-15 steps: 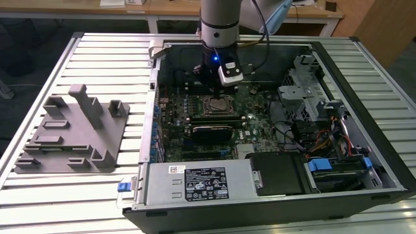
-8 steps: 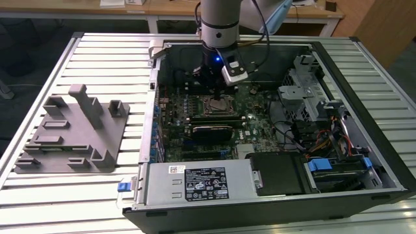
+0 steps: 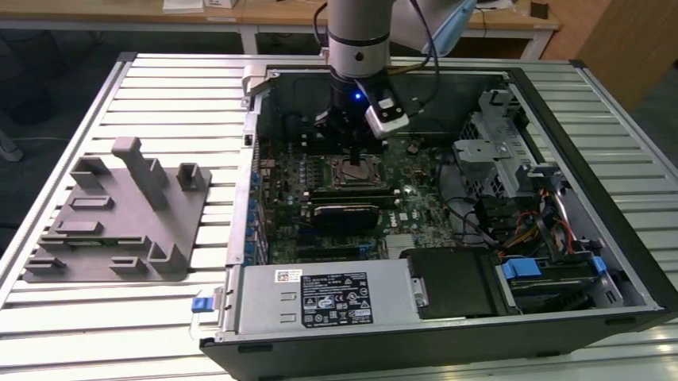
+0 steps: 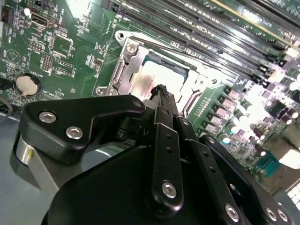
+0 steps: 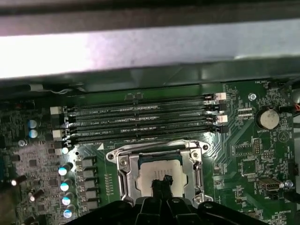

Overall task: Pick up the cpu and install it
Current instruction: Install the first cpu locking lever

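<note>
Ribbed metal slats form the worktop, which carries an open computer case lying on its side and, toward the exterior view's left, a grey plastic fixture tray with upright posts. Wooden desks stand in the background beyond the worktop.

Inside the case the green motherboard lies flat, with a power supply box at the near end and a bundle of coloured cables toward the exterior view's right. A black heatsink block sits on the board just on the near side of the socket.

The arm comes down from above into the case, and its claw hangs right over the CPU socket. In both wrist views the cpu lies flat within the metal socket frame, its silver top showing. The black fingertips stand close together, meeting at a narrow point directly above the middle of the chip; whether they touch its surface cannot be told. They grip nothing that shows.

Four memory slots run side by side just beyond the socket in the first wrist view, and a round coin battery sits on the board well apart from them.
</note>
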{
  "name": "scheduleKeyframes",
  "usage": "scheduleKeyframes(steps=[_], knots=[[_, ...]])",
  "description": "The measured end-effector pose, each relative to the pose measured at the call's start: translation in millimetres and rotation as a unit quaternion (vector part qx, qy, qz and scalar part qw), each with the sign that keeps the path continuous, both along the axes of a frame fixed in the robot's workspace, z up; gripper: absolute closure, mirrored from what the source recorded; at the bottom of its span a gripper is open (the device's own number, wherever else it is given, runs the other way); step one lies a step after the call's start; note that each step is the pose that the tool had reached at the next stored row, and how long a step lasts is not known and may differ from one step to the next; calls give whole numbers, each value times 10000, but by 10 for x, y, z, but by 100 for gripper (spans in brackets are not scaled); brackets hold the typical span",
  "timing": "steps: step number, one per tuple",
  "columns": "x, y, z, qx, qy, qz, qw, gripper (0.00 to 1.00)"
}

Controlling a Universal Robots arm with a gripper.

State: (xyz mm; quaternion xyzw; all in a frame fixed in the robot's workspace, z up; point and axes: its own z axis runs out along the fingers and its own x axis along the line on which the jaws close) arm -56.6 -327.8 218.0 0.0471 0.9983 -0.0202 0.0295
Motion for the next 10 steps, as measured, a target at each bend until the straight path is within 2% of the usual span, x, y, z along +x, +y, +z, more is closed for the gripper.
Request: scheduleKeyframes(steps=[6, 10], knots=[[66, -1, -6, -3, 0, 201, 9998, 89], [70, -23, -6, -5, 0, 251, 9997, 89]])
